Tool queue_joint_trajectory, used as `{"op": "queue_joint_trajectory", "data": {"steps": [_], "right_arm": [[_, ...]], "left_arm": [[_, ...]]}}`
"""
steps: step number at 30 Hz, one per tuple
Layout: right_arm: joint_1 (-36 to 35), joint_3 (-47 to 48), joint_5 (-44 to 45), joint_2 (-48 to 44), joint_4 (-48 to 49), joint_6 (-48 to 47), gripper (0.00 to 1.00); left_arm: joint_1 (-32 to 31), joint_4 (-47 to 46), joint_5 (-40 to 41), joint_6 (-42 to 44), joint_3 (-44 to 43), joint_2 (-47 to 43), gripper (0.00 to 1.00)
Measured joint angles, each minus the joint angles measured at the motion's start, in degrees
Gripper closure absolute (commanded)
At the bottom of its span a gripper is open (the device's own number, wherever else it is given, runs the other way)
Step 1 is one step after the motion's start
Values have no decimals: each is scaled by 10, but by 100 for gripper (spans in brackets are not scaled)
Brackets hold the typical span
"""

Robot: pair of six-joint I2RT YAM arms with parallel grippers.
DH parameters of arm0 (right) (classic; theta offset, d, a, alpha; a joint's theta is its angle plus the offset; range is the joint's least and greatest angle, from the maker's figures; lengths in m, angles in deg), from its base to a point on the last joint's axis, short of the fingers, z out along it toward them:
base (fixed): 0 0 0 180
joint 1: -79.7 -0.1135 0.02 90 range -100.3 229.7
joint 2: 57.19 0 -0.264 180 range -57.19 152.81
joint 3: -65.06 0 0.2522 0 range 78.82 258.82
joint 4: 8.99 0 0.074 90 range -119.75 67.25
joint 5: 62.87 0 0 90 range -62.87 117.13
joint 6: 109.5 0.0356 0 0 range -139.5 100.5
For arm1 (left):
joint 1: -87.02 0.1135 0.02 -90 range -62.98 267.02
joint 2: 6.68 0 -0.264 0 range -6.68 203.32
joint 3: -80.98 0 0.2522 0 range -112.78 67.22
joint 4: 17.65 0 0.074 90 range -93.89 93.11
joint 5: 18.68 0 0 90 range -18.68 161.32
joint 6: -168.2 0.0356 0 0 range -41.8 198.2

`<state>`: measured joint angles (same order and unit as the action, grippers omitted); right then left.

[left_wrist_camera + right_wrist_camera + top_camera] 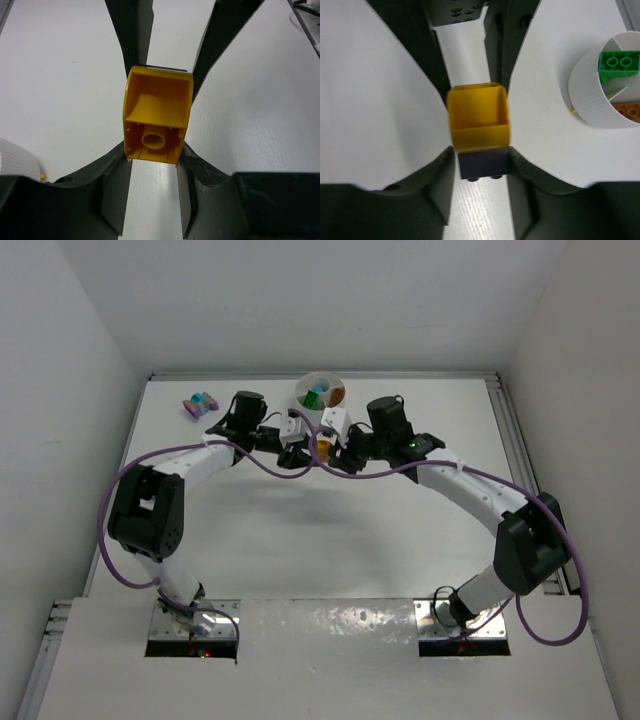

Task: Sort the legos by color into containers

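Yellow brick (pixel 157 120) is held in mid-air over the table (pixel 300 530), just off the dish (pixel 590 100) at its 6 o'clock in the top view. Its hollow underside w/ one round tube faces the left wrist cam. A purple brick (pixel 482 162) is butted against it on the side nearer the right wrist cam, two small bumps showing on that near edge.

Left gripper (pixel 154 150) is clamped on the yellow brick, one finger flat on each side. Right gripper (pixel 482 150) comes in from the opposite direction, jaws close on either side of the purple brick. Can't tell whether they actually pinch it or only bracket it.

Why like this, prob.: the two bricks look stuck together. They're diff. colours and belong in diff. compartments, so one arm anchors yellow while the other takes purple to pull them apart. Working right next to the dish keeps the drop short.

Counts:
- 1 dish, w/ several compartments.
- Right wrist view shows 1 green brick (pixel 619 64) and 1 orange brick (pixel 629 109) in separate sections. The top view hints at teal too.
- 2 bricks between the grippers.
- 1 clump of loose legos (pixel 200 403) at abt 9 o'clock from the dish, well apart from it. It shows purple, pink and teal, too small to count.
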<state>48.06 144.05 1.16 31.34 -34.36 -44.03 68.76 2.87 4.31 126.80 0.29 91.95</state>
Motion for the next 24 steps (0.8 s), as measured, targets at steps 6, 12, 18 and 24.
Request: {"op": "queue_joint_trajectory", "data": {"steps": [6, 12, 18, 24], "right_arm": [[0, 0, 9, 0, 9, 5, 100], [2, -4, 13, 0, 24, 18, 100], [43, -64, 17, -1, 78, 70, 100], [97, -141, 45, -2, 98, 116, 100]], "left_arm": [[2, 7, -7, 4, 0, 0, 100], [7, -12, -11, -22, 3, 0, 100], [27, -80, -12, -99, 12, 0, 100], [48, -105, -4, -138, 7, 0, 100]]}}
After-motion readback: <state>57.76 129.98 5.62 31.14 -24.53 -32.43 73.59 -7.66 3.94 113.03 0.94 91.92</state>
